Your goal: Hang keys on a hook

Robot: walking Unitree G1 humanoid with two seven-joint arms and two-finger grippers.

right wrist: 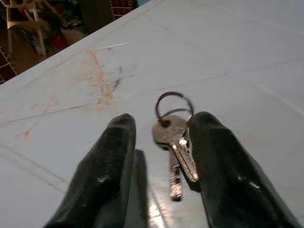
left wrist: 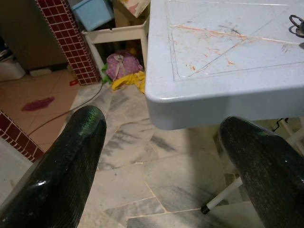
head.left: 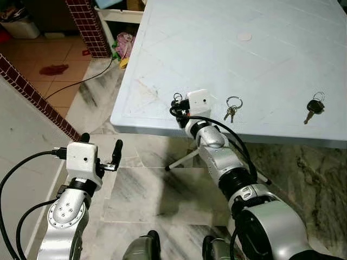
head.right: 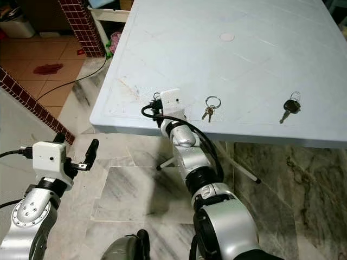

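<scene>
A small bunch of silver keys on a ring (right wrist: 173, 137) lies near the front left of the pale blue table (head.left: 217, 49). My right gripper (right wrist: 159, 128) is open and low over the tabletop, with these keys between its fingers (right wrist: 109, 161) and close against one of them. From the head, the ring (head.left: 177, 98) peeks out beside the right wrist's white camera box (head.left: 198, 100). A second ringed key set (head.left: 233, 107) and a black-headed key (head.left: 314, 106) lie further right. My left gripper (head.left: 101, 143) hangs open off the table's corner, holding nothing.
A red brick column (head.left: 87, 27) and a low brick wall (head.left: 32, 95) stand to the left. A black cable (head.left: 81, 81) crosses the marble floor, and a cloth pile (head.left: 124, 44) lies by the table. A table leg (head.left: 181, 160) slants underneath.
</scene>
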